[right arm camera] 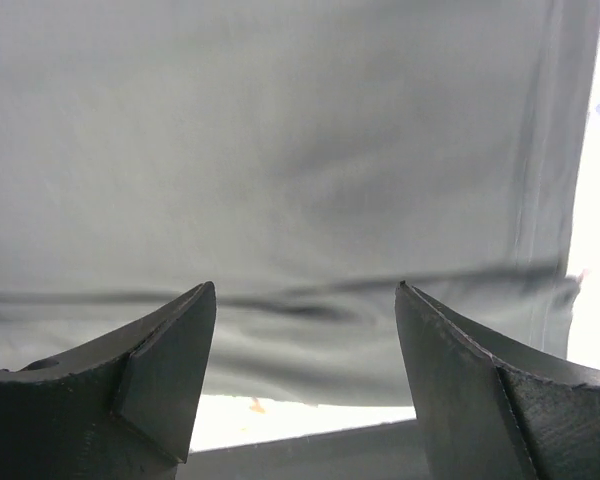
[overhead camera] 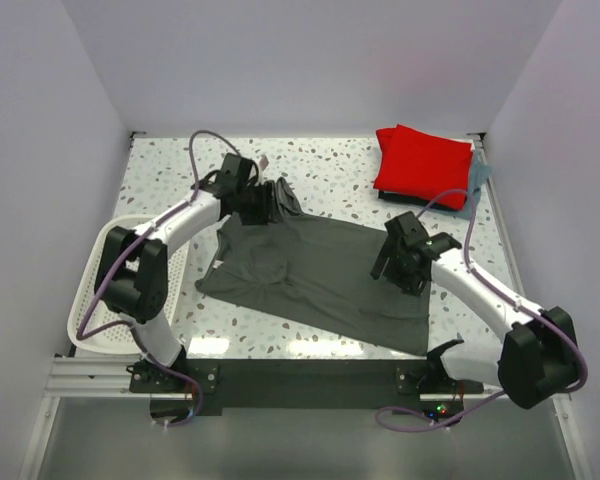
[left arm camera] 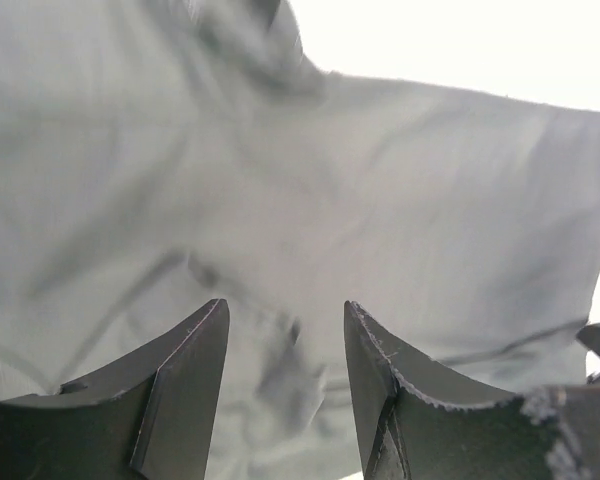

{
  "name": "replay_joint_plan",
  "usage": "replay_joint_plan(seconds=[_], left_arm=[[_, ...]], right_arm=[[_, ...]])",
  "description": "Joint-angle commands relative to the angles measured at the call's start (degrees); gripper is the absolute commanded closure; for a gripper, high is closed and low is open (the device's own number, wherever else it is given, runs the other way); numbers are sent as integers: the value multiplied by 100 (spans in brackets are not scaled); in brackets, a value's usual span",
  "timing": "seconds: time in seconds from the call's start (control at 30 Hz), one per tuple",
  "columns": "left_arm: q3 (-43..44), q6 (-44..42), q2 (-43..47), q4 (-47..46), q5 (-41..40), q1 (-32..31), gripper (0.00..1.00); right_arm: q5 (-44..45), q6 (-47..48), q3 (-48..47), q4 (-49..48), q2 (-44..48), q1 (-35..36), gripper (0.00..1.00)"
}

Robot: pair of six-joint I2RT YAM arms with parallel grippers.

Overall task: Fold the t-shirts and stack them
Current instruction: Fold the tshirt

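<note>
Grey shirt (overhead camera: 320,282) spread on the counter (overhead camera: 330,160), an end effector at each side.
Left end effector (left arm camera: 285,303) is part-open over the bunched far-left corner. Right end effector (right arm camera: 305,285) is wide over the right edge, gripping nothing. Red shirt (overhead camera: 420,160) lies folded on the blue-grey shirt (overhead camera: 478,183), far right.

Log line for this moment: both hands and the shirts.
left hand open over dark grey t-shirt, bunched far-left end | right hand open above its right side | red t-shirt folded atop far-right stack | grey one unfolded
</note>
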State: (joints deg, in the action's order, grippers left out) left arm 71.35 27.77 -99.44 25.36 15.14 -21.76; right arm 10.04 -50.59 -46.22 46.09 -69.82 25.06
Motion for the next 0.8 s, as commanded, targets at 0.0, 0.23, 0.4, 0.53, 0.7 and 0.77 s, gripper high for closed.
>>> replay_joint_plan(seconds=[0.0, 0.23, 0.4, 0.53, 0.7, 0.77], left_arm=[[886, -158, -347, 135, -46, 31, 45], [1829, -61, -849, 171, -55, 75, 46], [2207, 62, -1156, 179, -37, 110, 47], [2515, 80, -1358, 293, -63, 128, 47], [2630, 80, -1447, 337, -98, 181, 47], [2629, 62, -1464, 373, -116, 225, 47]], right_arm=[[410, 514, -484, -169, -355, -412, 24], [551, 1288, -1231, -460, -1033, -1247, 26], [665, 1648, -1329, -916, -1367, -1740, 32], [675, 1850, -1241, -1285, -1569, -2074, 38], [604, 2053, -1223, -1839, -1937, -2400, 46], [622, 2141, -1284, -1971, -2070, -2453, 48]])
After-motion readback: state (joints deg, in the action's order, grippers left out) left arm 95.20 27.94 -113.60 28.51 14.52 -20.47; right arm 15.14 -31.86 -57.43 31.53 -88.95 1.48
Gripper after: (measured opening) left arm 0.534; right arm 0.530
